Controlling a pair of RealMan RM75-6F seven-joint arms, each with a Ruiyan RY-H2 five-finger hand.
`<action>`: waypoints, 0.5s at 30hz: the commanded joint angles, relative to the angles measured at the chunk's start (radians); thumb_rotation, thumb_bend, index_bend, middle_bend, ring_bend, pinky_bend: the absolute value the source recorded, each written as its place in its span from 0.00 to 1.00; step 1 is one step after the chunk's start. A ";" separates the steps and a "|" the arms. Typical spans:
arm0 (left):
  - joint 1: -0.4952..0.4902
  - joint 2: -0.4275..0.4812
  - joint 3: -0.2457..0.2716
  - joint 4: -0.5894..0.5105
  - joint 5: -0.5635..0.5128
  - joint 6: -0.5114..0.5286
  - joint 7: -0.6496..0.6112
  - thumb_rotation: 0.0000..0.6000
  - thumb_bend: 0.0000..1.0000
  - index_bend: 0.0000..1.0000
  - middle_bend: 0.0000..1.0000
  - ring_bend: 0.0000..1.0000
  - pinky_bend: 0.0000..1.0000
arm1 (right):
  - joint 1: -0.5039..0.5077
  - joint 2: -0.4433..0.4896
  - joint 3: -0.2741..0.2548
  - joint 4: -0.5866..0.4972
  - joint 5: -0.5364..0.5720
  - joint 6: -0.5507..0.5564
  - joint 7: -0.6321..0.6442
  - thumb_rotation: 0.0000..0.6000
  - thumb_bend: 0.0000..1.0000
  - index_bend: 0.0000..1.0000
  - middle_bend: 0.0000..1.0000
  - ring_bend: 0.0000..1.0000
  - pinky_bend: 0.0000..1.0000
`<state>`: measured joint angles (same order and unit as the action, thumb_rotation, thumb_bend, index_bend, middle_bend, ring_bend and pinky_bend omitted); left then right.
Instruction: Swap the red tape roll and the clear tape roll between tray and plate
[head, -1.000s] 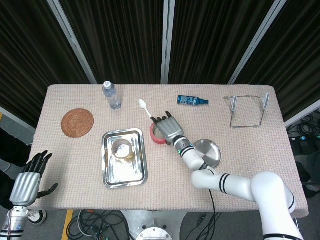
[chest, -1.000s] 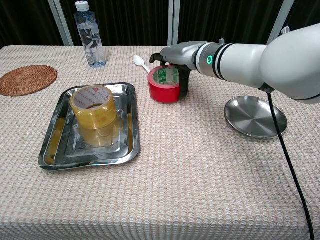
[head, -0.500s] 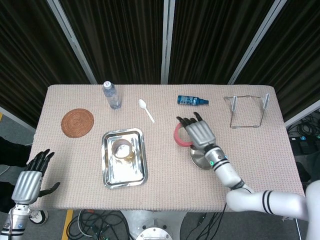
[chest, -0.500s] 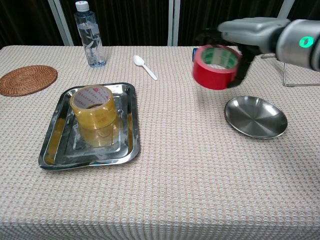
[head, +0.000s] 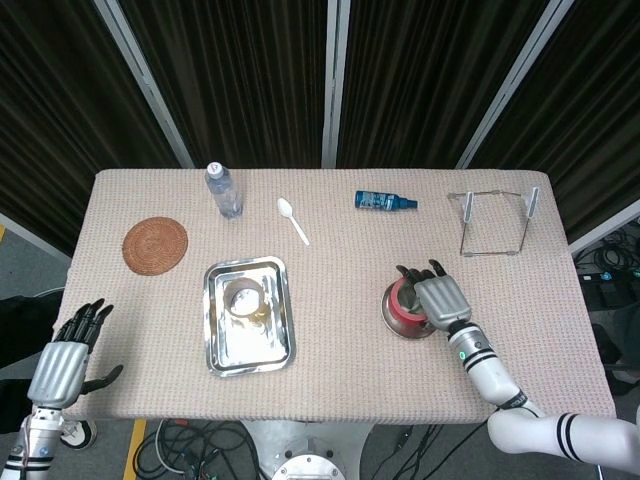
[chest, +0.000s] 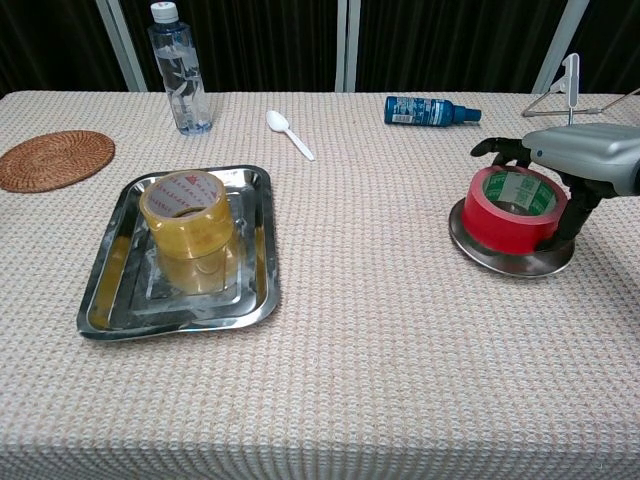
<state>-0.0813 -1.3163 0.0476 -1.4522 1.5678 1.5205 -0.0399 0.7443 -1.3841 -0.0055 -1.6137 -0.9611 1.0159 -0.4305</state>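
The red tape roll (chest: 510, 212) (head: 404, 299) sits on the round steel plate (chest: 497, 263) (head: 392, 322) at the right. My right hand (chest: 578, 160) (head: 441, 298) covers it from the right and grips it, with fingers over the far rim and the thumb down its right side. Upright in the steel tray (chest: 110, 322) (head: 215, 360) left of centre stands the clear yellowish tape roll (chest: 186, 212) (head: 243, 297). My left hand (head: 66, 362) hangs off the table's front left corner, fingers spread, holding nothing.
Along the back stand a water bottle (chest: 180, 70), a white spoon (chest: 290, 133), a blue spray bottle (chest: 430, 109) and a wire rack (head: 495, 225). A wicker coaster (chest: 55, 158) lies at the far left.
My right hand lifted the red roll from beside the tray, carried it right through the air, and lowered it onto the plate. The left hand barely moved.
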 joint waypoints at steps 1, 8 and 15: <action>0.002 -0.002 -0.001 0.003 0.000 0.000 -0.002 1.00 0.15 0.05 0.01 0.00 0.17 | -0.007 0.000 -0.001 -0.002 -0.013 -0.008 0.004 1.00 0.12 0.00 0.31 0.20 0.03; 0.006 -0.002 -0.007 0.007 0.003 0.004 -0.007 1.00 0.15 0.05 0.01 0.00 0.17 | -0.031 0.019 0.003 -0.021 -0.068 -0.001 0.019 1.00 0.00 0.00 0.00 0.00 0.00; 0.004 0.000 -0.013 -0.002 0.013 0.005 0.003 1.00 0.15 0.05 0.01 0.00 0.17 | -0.087 0.078 0.008 -0.107 -0.093 0.076 0.024 1.00 0.00 0.00 0.00 0.00 0.00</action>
<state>-0.0769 -1.3172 0.0359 -1.4515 1.5783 1.5241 -0.0401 0.6830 -1.3272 0.0002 -1.6930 -1.0324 1.0555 -0.4163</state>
